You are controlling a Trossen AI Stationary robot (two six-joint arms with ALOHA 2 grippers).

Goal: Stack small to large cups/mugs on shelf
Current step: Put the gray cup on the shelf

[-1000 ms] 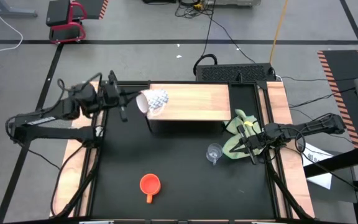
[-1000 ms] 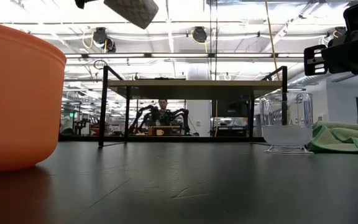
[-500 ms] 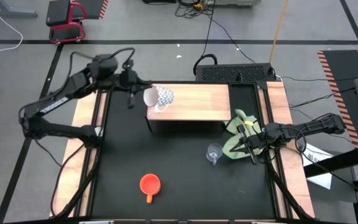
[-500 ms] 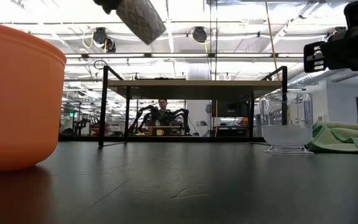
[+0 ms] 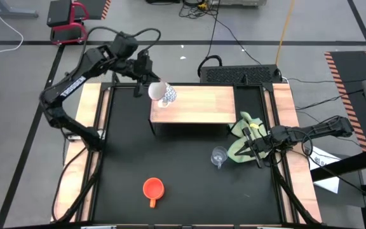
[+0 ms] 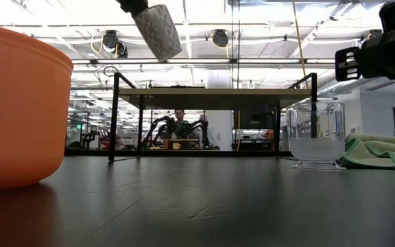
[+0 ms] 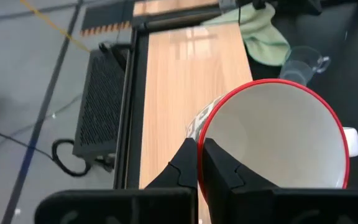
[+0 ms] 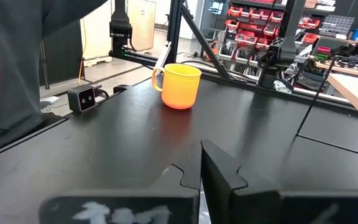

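Observation:
My left gripper is shut on the white patterned mug with a red rim. It holds the mug in the air over the far left corner of the light-wood shelf. In the low view the mug hangs tilted above the shelf top. The clear glass cup stands on its base on the black table, right of centre. The orange mug stands near the front edge. My right gripper is shut and empty, beside the glass cup and over the green cloth. My left gripper pinches the mug's red rim, one finger inside the mug and the other outside against its patterned wall. The fingers come from the table's far left, slanting down. The mug is lifted clear and tilted, its base lower than its mouth and its handle off to one side.
A yellow-green cloth lies crumpled at the table's right, against the shelf's right end. A black box sits behind the shelf. Pale wooden strips run along both table sides. The middle of the black table between the cups is bare.
My left gripper has swung toward the table's far edge and somewhat to the right, carrying the white mug from the shelf's left end to over its far left corner. The mug has tipped from nearly level to a steeper slant, base downward.

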